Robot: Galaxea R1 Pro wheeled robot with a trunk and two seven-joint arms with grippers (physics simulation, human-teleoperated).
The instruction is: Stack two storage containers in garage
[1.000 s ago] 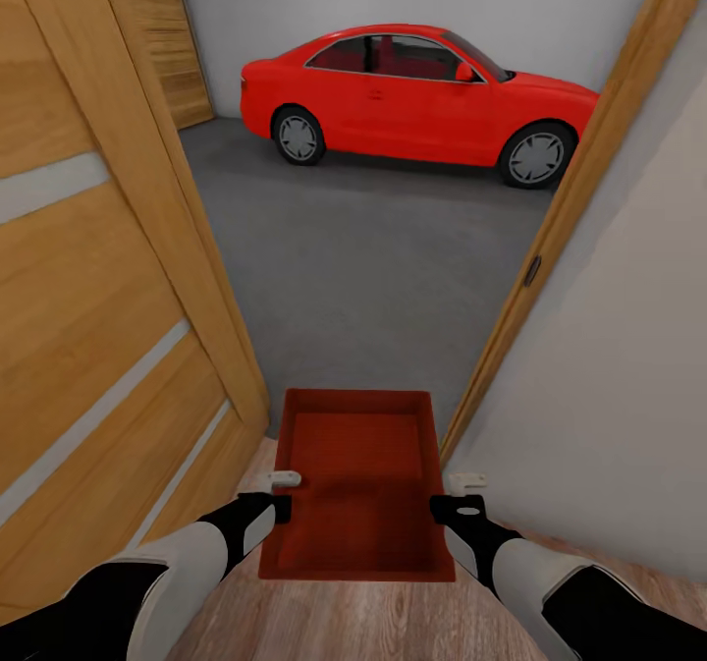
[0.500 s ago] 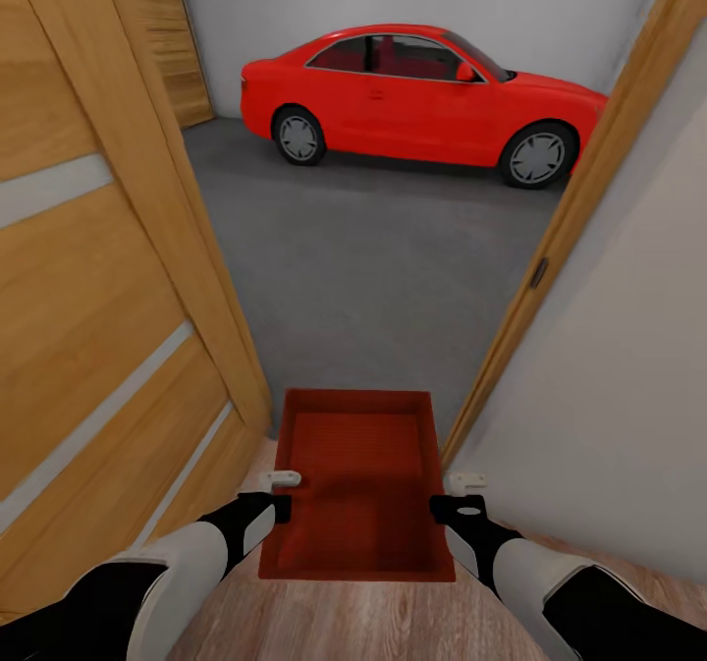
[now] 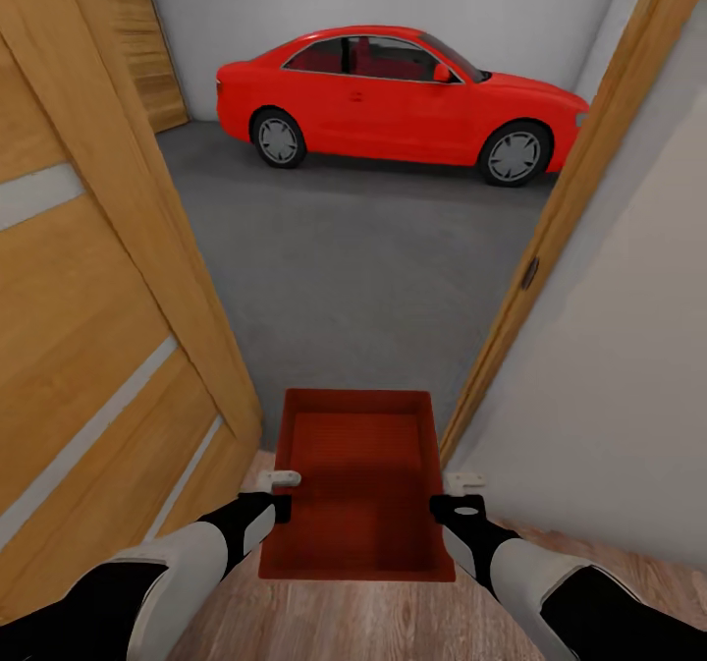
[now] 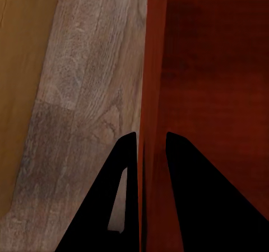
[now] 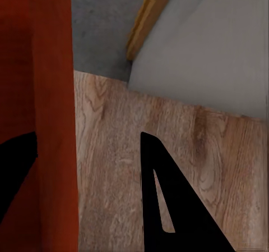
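Container (image 3: 358,484), orange-red, lidless, sits low centre of the head frame, carried level between both arms at the doorway threshold. Its far end hangs over the edge of the grey concrete floor (image 3: 363,268); its near end is over the light wood planks (image 3: 373,622).

Left gripper (image 4: 147,142): dark fingers straddle the bin's thin left wall, pinched on it. Right gripper (image 5: 89,145): one finger inside the right wall, one outside with planks showing between it and the wall; I cannot tell whether it clamps.

Open wooden door (image 3: 98,327) fills the left of the frame, door jamb (image 3: 550,229) and white wall (image 3: 628,366) the right. Red car (image 3: 393,96) is parked at upper centre.

Step in hand, as I judge it: transport into the garage. Next move calls for driving straight through, keeping the bin clear of door and jamb, then lowering it onto the concrete short of the car.
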